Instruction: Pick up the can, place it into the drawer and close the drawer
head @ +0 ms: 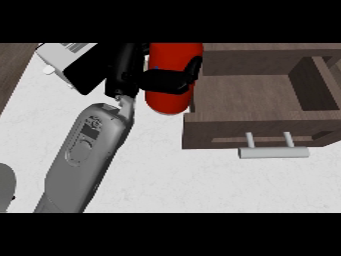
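Fingers (167, 80) of the left hand (129, 75) are curled round the red can (171, 102), clasping it across its middle. We find the can held over the white counter (173, 175), just beside the left wall of the open drawer (225, 132) and not yet inside. Risk, in our judgement: carried across too low, the can would strike that wall and twist in the grasp; released askew, it could block closing. Count: one can, one drawer, one handle (272, 152) on two posts, one hand in view.
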